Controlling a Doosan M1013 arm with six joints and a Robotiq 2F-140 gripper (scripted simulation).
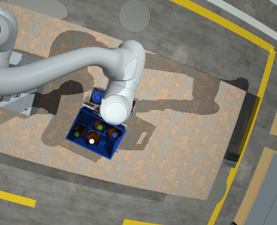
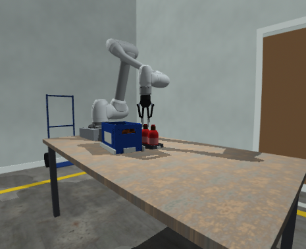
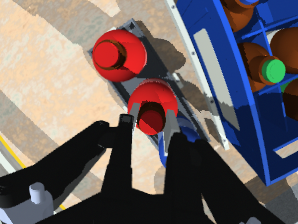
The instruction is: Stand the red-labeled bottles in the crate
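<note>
Two red-labeled bottles stand upright on a small dark tray beside the blue crate. My gripper is shut on the neck of the nearer red bottle, straight above it. The other red bottle stands free just beyond it. In the side view the gripper reaches down onto the red bottles right of the crate. From above, the crate holds several brown bottles with green, white and blue caps. A blue-capped bottle stands on the tray, partly hidden by my arm.
The crate stands close against the tray, its wall right beside the held bottle. The robot base is behind the crate. A blue hand truck stands past the table's far end. The table runs long to the right.
</note>
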